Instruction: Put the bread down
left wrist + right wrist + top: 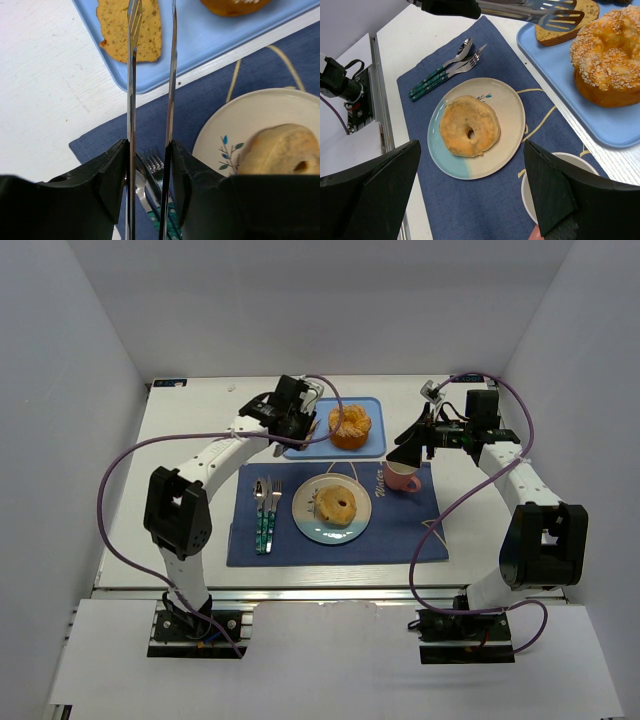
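Note:
The ring bread [337,505] lies on the round plate [305,518]; it also shows in the right wrist view [468,126]. The wedge slice [150,30] lies flat at the near left corner of the blue tray [210,40]. My left gripper [149,147] is shut on a pair of metal tongs [131,100], whose tips reach over the slice with their arms still apart. In the top view the left gripper [290,420] is at the tray's left edge. My right gripper [405,455] is open and empty above the mug [402,478].
A large seeded bun [350,425] sits on the tray's right part. A knife, fork and spoon [266,515] lie left of the plate on the dark blue placemat [400,535]. White walls close in the table at the back and both sides.

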